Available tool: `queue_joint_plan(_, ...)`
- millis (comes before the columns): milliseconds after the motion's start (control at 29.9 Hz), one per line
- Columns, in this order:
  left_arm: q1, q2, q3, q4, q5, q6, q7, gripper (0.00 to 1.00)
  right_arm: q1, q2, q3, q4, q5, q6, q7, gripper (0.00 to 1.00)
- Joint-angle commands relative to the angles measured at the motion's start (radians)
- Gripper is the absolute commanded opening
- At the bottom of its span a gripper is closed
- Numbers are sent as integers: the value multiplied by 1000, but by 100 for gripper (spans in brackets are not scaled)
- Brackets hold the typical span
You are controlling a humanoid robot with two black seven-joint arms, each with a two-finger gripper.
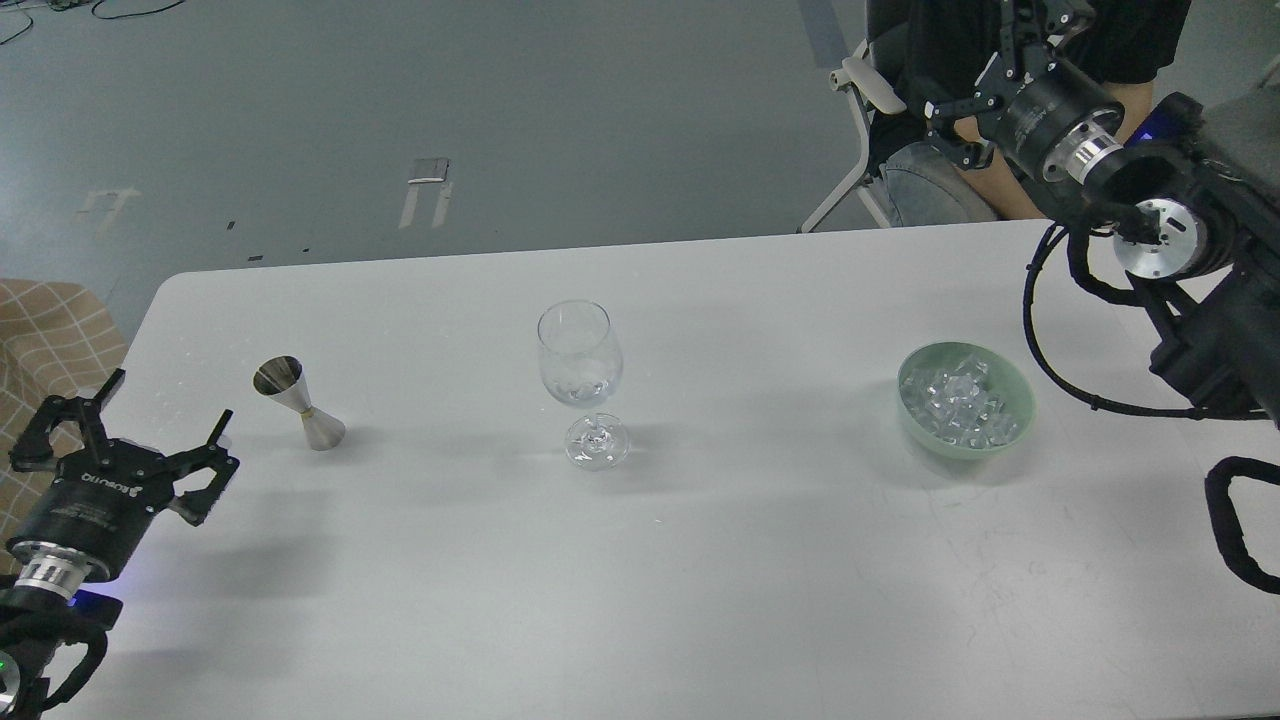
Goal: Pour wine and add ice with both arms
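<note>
Table centre: wine glass (580,372), upright, fragile; best gripped at stem
Green bowl (965,402): ice (962,400), slippery, small
Jigger (298,402): steel, light, near left gripper (160,420), fingers apart, empty
Right gripper (985,80): raised, jaw state unclear

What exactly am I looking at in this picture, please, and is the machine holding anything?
This single picture is taken from a humanoid robot's own head, looking forward and down at a white table. The black shapes at both edges are its two arms. The left tool, at lower left, has its fingers spread and holds nothing. The right tool, at upper right, hangs beyond the table's far edge, in front of a seated person; it seems empty, but its fingers are too dark to judge. On the table stand a steel jigger, an upright wine glass, and a green bowl full of ice. Nothing is being held.
</note>
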Motion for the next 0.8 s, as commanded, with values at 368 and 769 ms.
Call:
queue_joint_plan(368, -258, 149, -48, 22, 149, 29, -2, 98, -196, -481, -183, 528, -357, -112, 16, 100)
queue_joint_plan(769, -688, 72, 278, 142, 650, 106, -45, 98, -408, -563, -185, 765, -1070, -471, 108, 99)
